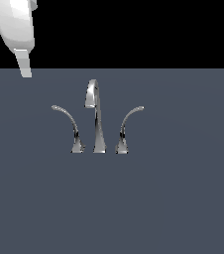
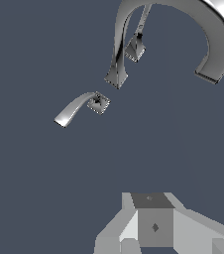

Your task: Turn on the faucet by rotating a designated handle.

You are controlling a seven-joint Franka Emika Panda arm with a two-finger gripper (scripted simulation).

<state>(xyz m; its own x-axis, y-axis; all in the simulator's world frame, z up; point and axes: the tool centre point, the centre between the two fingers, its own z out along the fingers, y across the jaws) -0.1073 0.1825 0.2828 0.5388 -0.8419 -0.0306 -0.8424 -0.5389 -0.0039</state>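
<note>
The chrome faucet (image 1: 98, 124) stands mid-scene on the dark floor, its tall spout (image 2: 218, 34) hooked at the top. The handle (image 1: 67, 121) rises from a small flared base on the exterior view's left of the spout, its thin tip arcing leftward; the wrist view shows it as the nearer lever (image 2: 77, 107). The mirror lever (image 1: 128, 124) curves rightward, and its base (image 2: 135, 48) shows just past the spout's base. My gripper (image 1: 26, 72) hangs high at the exterior view's upper left, well apart from the handle. Its fingers (image 2: 151, 213) look shut with nothing held.
A flat dark grey floor (image 1: 183, 198) spreads all around the faucet, with black background behind it. Nothing else stands on it.
</note>
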